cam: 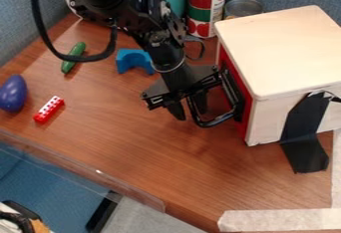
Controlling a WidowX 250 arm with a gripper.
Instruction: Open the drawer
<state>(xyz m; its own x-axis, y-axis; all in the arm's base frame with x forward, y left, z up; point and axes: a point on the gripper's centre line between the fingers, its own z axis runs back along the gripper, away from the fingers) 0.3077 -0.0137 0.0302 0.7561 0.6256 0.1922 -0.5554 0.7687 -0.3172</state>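
Observation:
The black gripper [188, 106] hangs beside the red drawer front [244, 100] of the pale wooden box [283, 48], at the centre right. Its two fingers stand apart, pointing down. The drawer's black looped handle [214, 122] juts out to the left, and its outer bar passes close by the fingers; whether they touch it, I cannot tell. The red front sits against the box, so the drawer looks closed. Part of the handle and front is hidden behind the gripper.
Black tape [303, 132] holds the box to the table [160, 162]. A blue block [133, 60], green cucumber [73, 58], red brick [49, 109] and purple eggplant [13, 93] lie left. Cans [205, 8] stand behind. A clear rail [100, 174] runs along the front edge.

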